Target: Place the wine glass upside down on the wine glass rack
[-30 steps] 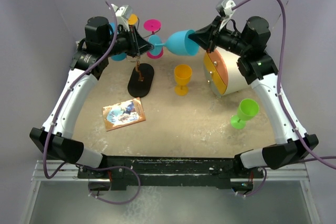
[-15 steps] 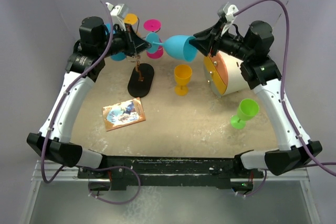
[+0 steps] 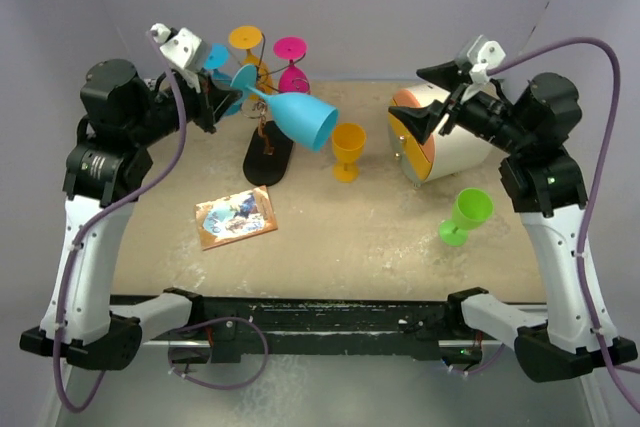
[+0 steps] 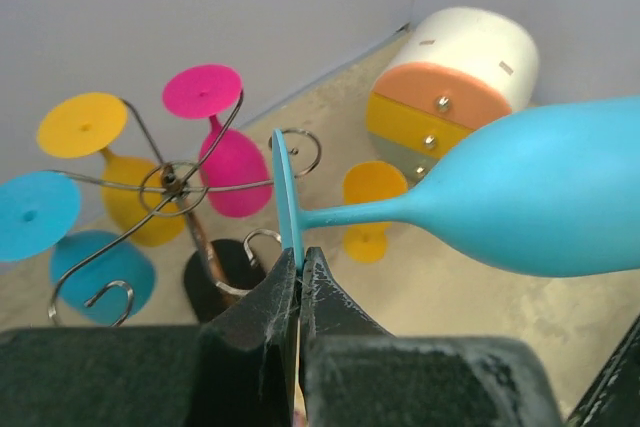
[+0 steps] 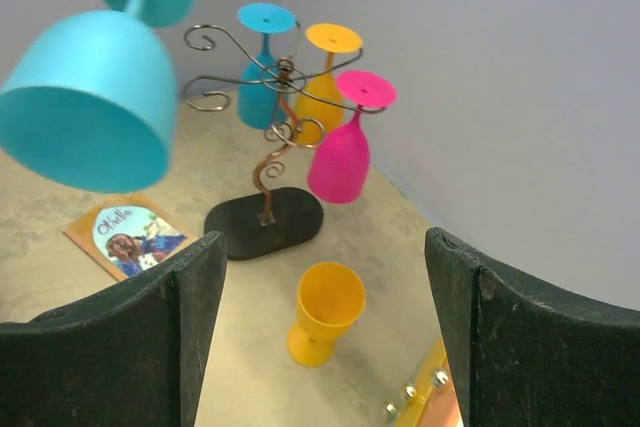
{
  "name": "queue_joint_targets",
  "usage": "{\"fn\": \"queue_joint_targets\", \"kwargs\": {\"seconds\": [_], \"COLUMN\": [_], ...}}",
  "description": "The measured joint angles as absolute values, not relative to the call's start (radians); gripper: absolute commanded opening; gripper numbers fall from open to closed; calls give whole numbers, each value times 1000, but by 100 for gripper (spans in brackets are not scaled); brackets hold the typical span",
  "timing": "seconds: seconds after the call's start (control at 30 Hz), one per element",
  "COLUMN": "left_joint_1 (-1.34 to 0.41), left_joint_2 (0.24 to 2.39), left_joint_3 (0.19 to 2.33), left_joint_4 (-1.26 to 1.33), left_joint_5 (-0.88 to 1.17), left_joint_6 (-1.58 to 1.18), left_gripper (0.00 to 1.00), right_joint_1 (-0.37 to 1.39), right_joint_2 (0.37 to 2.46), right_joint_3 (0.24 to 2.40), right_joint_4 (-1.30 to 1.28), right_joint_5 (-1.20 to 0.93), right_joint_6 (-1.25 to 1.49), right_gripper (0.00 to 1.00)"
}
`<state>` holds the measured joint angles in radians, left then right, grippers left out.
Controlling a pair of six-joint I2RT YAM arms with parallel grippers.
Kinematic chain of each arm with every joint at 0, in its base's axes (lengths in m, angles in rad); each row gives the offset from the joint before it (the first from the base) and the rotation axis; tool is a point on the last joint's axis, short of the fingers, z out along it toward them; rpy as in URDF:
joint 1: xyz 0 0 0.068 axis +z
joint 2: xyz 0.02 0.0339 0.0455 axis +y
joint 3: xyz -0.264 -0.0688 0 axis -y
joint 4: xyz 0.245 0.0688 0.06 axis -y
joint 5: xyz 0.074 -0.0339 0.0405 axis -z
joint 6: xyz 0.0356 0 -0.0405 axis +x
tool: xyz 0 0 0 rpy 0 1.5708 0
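The left fingers are pinched shut on the edge of the flat foot of a large blue wine glass. They hold it in the air, tilted with its mouth slanting downward, just beside the wine glass rack. Three glasses hang upside down from the rack's curled arms: a small blue glass, a yellow glass and a pink glass. The right fingers stand wide apart, holding nothing, well apart from the wine glass.
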<state>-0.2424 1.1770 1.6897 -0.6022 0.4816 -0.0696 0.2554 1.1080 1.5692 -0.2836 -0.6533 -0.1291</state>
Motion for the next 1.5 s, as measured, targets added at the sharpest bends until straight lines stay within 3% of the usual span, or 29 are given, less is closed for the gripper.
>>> {"fn": "queue_joint_targets", "kwargs": {"seconds": [0.33, 0.77, 1.5], "left_joint_1": [-242, -242, -243], "left_joint_2": [1035, 944, 1177], "left_joint_3": [1701, 1504, 1582], "left_joint_4": [-915, -956, -809], "left_joint_5": [327, 94, 191], "left_joint_6": [461, 984, 1246], "left_gripper": [0, 0, 0], "right_joint_1": [189, 142, 77], "right_joint_2": [1110, 1098, 1034], "right_joint_3": [1529, 1286, 1190], "right_joint_4": [-330, -308, -240], "right_joint_5": [-664, -644, -703], "right_joint_6": [-192, -232, -213], "right_gripper": [86, 88, 88]}}
